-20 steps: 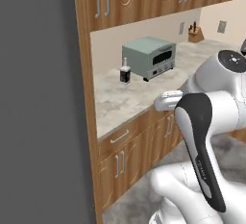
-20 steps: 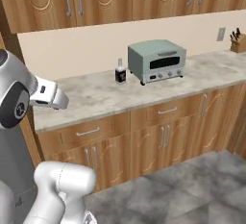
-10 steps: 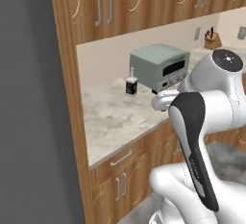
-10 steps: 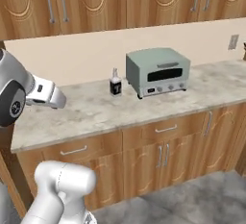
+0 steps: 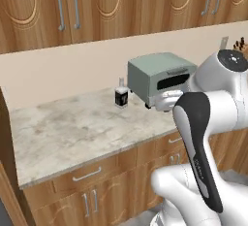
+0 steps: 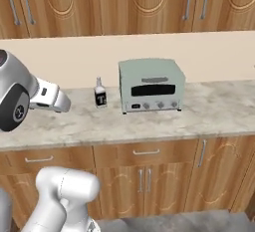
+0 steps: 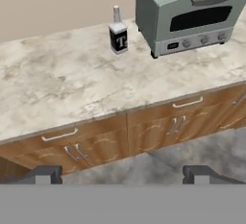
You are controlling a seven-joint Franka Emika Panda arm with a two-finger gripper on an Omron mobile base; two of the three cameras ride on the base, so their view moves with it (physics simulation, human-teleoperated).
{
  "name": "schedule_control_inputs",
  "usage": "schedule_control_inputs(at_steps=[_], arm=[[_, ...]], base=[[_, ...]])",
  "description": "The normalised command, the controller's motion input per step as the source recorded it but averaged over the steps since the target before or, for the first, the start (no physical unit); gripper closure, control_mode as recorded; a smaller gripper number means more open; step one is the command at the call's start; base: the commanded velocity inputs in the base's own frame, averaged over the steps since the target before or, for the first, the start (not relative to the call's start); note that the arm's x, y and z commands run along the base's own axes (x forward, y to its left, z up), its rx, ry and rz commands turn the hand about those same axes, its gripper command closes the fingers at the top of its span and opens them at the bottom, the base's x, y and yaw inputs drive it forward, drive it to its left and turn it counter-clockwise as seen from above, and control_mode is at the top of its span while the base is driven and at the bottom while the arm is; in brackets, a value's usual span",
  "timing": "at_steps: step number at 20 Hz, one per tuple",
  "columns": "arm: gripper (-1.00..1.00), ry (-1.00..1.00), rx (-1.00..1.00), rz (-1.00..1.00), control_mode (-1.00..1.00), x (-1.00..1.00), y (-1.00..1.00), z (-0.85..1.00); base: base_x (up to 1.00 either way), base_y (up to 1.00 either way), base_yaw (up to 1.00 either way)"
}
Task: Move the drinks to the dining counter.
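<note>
Fingers show as two dark tips set wide apart at the bottom of the hand view, spread and holding nothing. Well ahead of them and a little to the left stands the short clear bottle with black label, upright on the marble table, apart from everything and just left of the grey-green toaster oven. Below the fingers lie the wooden drawers and the grey floor.

My reading is that the approach is the step in hand: no drink is gripped yet, and the fingers are far short of the bottle. The next move calls for closing that gap, coming level with the bottle's body and straddling it without knocking the oven beside it.

From the right base view the bottle and oven are seen square on, with upper cabinets above. In the left base view the arm covers part of the oven, and the bottle is clear.
</note>
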Motion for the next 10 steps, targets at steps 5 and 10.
schedule_control_inputs(at_steps=[5, 10], arm=[[-1.00, 0.00, 0.00, 0.00, 1.00, 0.00, 0.00, 0.00], [-1.00, 0.00, 0.00, 0.00, 1.00, 0.00, 0.00, 0.00]], base=[[0.01, -0.93, 0.40], [0.13, -0.05, 0.11]])
